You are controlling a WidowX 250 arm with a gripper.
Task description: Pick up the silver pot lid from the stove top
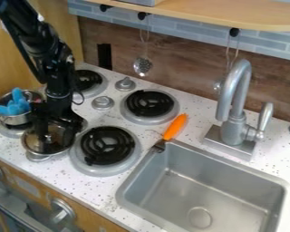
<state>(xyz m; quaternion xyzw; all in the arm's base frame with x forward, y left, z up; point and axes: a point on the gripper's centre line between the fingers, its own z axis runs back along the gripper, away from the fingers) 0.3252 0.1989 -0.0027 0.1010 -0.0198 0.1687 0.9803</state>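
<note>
Camera view, slanting down on a kitchen counter: black gripper [49, 136] low over a metal pot [33, 152] lid at left; whether clamped, together or apart, impossible to tell. Just beside that lid, farther left, a metal pot [16, 119] with blue object [13, 106] inside. To the right, coil burner [108, 146], then orange-handled utensil [175, 127] by the rim of a steel sink [223, 166].
</note>
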